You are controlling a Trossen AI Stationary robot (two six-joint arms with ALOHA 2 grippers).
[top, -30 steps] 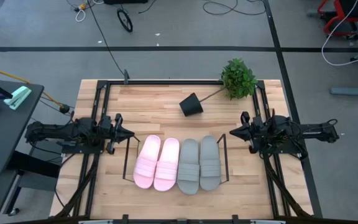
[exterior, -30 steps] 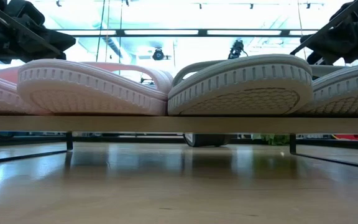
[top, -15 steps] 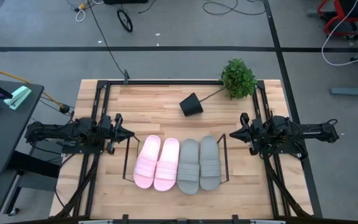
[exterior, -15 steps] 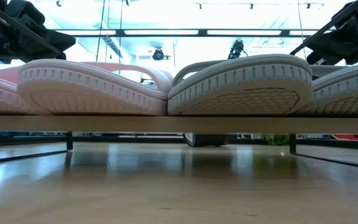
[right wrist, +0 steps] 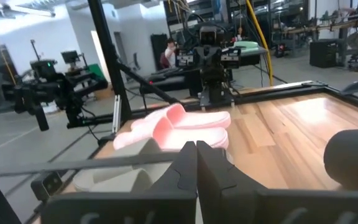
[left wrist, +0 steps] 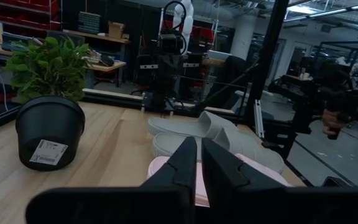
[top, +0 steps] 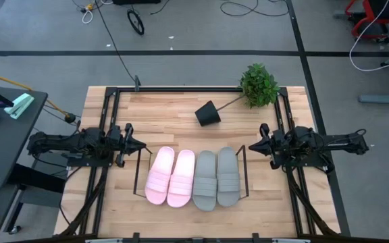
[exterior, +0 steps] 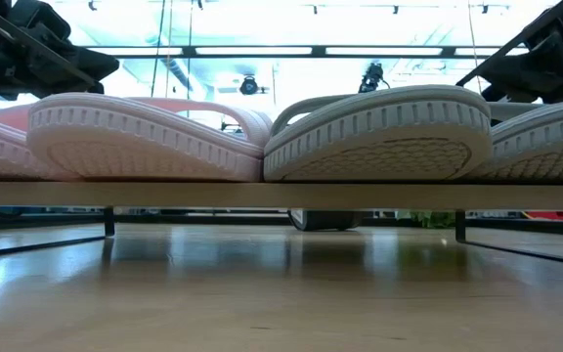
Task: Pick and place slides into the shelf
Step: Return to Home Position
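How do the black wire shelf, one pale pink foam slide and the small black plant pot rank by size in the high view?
Largest: thin black wire shelf
Then: pale pink foam slide
Smallest: small black plant pot

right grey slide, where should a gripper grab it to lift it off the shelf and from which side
I'd take the right grey slide by its wide strap, from above, with the right gripper, the nearer one. The strap arches clear of the sole; the other grey slide lies against one long edge and the shelf's upright end flanks the other.
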